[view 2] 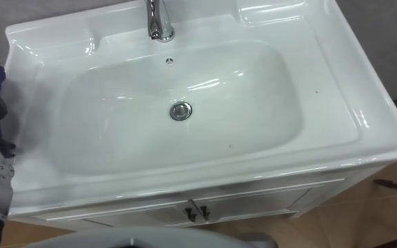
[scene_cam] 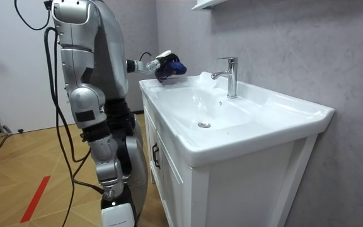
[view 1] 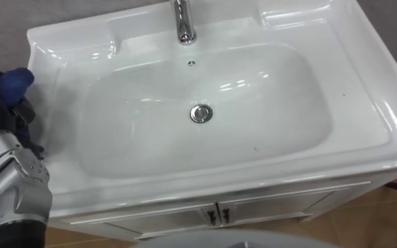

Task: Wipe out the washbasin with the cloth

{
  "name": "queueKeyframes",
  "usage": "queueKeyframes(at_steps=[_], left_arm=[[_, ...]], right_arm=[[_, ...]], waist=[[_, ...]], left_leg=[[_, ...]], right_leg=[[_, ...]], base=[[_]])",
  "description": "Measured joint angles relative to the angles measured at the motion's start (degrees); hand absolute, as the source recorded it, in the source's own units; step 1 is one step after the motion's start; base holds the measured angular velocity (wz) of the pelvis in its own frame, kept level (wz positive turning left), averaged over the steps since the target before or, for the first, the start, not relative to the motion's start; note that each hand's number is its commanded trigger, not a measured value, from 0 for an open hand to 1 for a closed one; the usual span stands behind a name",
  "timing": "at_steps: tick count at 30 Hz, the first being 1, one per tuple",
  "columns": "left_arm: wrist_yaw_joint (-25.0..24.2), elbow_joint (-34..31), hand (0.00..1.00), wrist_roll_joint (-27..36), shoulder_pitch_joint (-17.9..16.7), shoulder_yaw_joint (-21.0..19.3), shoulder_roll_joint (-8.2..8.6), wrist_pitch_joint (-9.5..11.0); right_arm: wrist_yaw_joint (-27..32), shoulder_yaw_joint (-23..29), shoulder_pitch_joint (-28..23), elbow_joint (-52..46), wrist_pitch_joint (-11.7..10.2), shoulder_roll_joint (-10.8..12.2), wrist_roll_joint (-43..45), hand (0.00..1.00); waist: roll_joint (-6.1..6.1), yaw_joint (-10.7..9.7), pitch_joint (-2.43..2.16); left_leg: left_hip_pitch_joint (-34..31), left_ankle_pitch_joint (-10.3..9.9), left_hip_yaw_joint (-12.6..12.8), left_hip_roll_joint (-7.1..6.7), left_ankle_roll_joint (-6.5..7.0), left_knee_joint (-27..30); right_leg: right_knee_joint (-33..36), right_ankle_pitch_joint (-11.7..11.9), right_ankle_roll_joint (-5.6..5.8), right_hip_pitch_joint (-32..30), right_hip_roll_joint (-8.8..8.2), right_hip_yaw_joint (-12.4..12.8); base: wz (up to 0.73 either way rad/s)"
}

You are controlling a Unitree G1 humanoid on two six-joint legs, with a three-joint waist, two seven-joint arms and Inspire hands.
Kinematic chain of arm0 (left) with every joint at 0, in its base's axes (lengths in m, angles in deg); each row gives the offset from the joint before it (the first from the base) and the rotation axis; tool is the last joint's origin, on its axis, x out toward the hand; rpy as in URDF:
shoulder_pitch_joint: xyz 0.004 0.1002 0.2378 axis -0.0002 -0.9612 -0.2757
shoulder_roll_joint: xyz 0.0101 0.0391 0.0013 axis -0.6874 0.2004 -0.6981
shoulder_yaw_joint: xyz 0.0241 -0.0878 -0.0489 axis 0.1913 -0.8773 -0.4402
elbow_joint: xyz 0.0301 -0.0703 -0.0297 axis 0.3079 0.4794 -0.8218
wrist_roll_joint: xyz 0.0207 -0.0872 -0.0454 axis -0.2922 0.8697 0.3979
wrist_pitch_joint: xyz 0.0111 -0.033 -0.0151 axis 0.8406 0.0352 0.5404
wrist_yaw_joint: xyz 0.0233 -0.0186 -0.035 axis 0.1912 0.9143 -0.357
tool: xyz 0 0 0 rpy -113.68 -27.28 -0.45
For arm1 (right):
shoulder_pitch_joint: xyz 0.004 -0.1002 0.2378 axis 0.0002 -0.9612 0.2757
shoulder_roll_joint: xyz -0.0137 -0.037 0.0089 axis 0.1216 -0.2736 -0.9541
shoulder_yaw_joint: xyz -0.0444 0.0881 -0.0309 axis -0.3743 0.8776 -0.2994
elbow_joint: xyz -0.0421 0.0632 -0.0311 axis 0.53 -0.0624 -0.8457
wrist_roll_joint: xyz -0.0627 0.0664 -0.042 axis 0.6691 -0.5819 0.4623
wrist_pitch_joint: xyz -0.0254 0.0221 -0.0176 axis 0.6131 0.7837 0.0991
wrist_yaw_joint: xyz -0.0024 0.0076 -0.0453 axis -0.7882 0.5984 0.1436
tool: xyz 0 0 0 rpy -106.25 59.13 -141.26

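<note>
With its fingers curled round a bunched blue cloth (view 1: 14, 81), the left hand (view 1: 18, 111) sits at the rim of the basin (view 1: 384, 117), the bowl lying to its right, and since the wad looks loosely gathered, a sweep could drag it free or skim without contact.

The basin's (view 1: 150, 148) bowl lay open from above, its drain (view 1: 200, 114) flat at the bottom. The faucet (view 1: 182, 24) rose at the middle of the back rim, blocking passage there. The left hand (view 1: 19, 116), curled round a blue cloth (view 1: 12, 81), occupied the left rim.
</note>
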Motion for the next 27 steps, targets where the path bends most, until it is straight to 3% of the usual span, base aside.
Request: queueKeyframes(at_steps=[5,17,27], left_arm=[[-0.8,0.0,1.0,0.0,0.0,0.1,0.8,-0.2],[-1.5,0.0,1.0,-0.1,-0.5,1.8,0.84,-2.0],[-1.7,-0.1,1.0,-0.2,-1.1,2.9,0.84,-2.0]], right_arm=[[0.0,0.0,0.1,0.0,0.2,0.0,0.0,0.0],[0.6,0.1,0.7,-0.1,0.6,0.0,-0.2,0.0],[0.5,0.0,0.9,0.0,0.5,0.1,0.0,0.0]], waist=[[-0.25,-0.2,0.01],[-0.43,-1.0,-0.05],[-0.84,-1.7,-0.03]], left_leg=[[0.0,0.0,0.0,-0.01,0.0,0.0],[-0.1,0.0,0.2,0.0,0.0,-0.1],[-0.1,0.0,0.2,0.01,0.0,0.0]], right_leg=[[0.0,0.0,0.02,0.0,0.0,0.0],[0.0,0.0,0.02,0.1,0.01,0.1],[0.0,0.0,0.05,-0.1,0.01,0.2]], base=[[0.0],[0.0],[0.0]])
